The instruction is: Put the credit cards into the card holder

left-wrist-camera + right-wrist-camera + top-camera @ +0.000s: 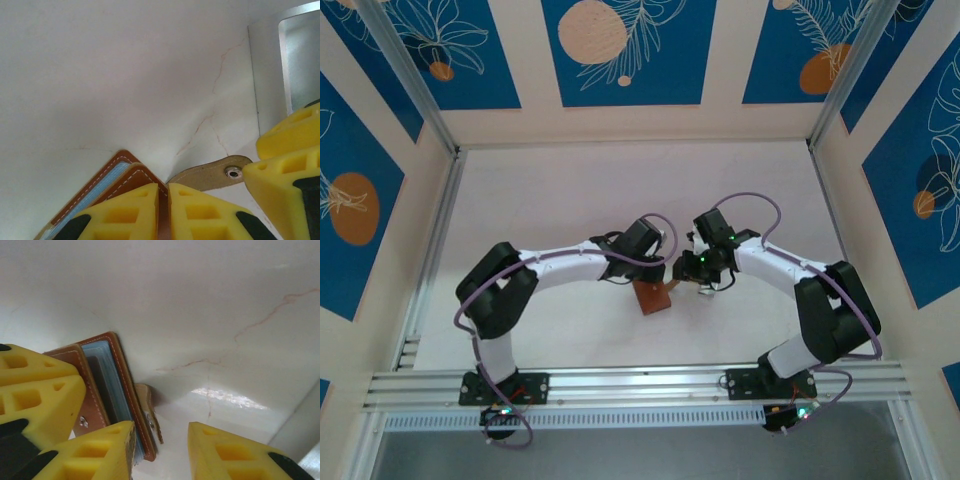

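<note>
The reddish-brown card holder (pixel 652 296) stands on edge at the table's middle, between the two arms. My left gripper (pixel 163 187) is shut on one brown cover of the card holder (pixel 127 172), which is pinched between the yellow pads. The strap (pixel 210 177) with its metal snap sticks out to the right, touching the right gripper's fingers (pixel 285 170). My right gripper (pixel 161 427) is open. The holder's edge (pixel 117 390) and the strap (pixel 150 412) lie just inside its left finger. Pale blue-grey layers show between the covers. I cannot tell the credit cards apart from them.
The white tabletop (pixel 570 200) runs out to patterned blue and cream walls. An aluminium rail (pixel 640 385) crosses the near edge by the arm bases. The two wrists (pixel 675 255) almost touch above the holder.
</note>
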